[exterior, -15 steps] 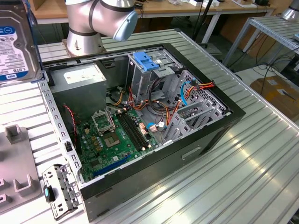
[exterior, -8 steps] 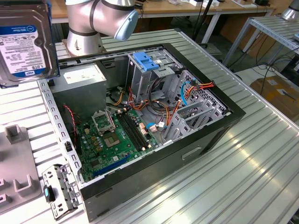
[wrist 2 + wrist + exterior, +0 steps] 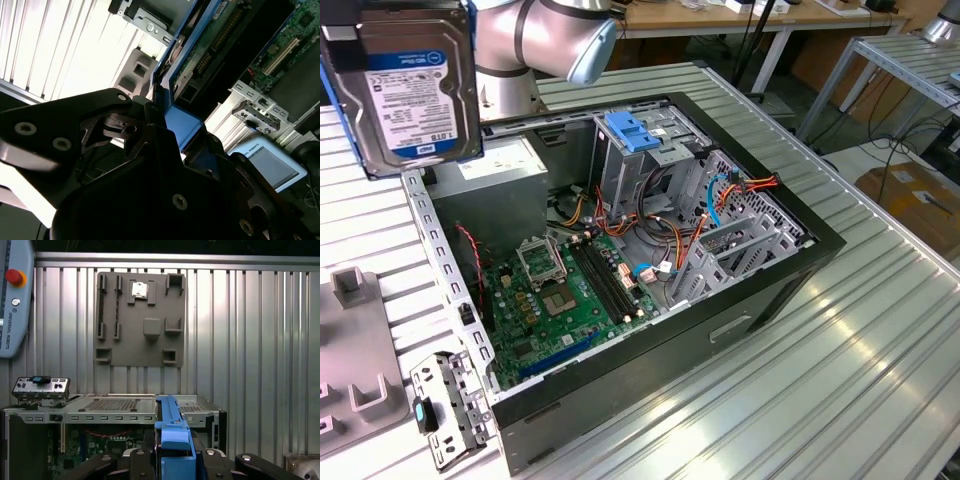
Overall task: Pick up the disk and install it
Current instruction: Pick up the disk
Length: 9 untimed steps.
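The gripper (image 3: 172, 462) is squeezing the disk (image 3: 410, 85) tight. In the first wrist view a black finger (image 3: 140, 467) is pressing on each side of the disk's blue side rail (image 3: 172, 432). The rest of the disk is hiding behind that rail there.

In the exterior view the disk is hanging up in the air on the exterior view's left, with its label facing the camera. The picture's edge is cutting off its top. It is hard to tell how high it is hanging.

Below it, a grey plate (image 3: 360, 340) with little slots is lying on the ribbed table (image 3: 880, 380). Just right of the plate, the computer case (image 3: 620, 410) is lying open. A grey box (image 3: 490, 175) is sitting in its far left corner. A green board (image 3: 570, 290) is lying in the middle. Farther right, a blue bracket (image 3: 635, 133) is sitting on top of a grey metal cage, and cables are hiding parts behind them.
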Available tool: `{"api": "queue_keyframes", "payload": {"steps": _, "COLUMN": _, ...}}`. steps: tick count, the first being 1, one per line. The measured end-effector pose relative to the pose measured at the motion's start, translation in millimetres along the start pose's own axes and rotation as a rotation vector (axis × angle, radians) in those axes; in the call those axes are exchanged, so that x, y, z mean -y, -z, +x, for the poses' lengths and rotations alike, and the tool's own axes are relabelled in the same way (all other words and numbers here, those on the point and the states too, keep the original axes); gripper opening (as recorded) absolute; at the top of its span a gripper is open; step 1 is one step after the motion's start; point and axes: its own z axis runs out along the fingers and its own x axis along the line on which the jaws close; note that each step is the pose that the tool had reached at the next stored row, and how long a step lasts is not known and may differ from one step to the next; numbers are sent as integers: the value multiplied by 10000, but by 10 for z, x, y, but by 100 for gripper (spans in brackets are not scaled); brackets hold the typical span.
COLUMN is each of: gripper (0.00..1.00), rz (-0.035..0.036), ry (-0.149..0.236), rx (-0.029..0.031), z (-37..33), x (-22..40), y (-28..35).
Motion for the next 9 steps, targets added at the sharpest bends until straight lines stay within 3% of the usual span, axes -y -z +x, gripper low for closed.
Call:
{"api": "queue_keyframes", "payload": {"steps": 4, "gripper": 37, "rz": 0, "ry": 0, "rx": 0, "z": -1, "x": 210, "y": 1}}
{"api": "queue_keyframes", "payload": {"steps": 9, "gripper": 37, "rz": 0, "ry": 1, "rx": 0, "z": -2, "x": 431, "y": 2}}
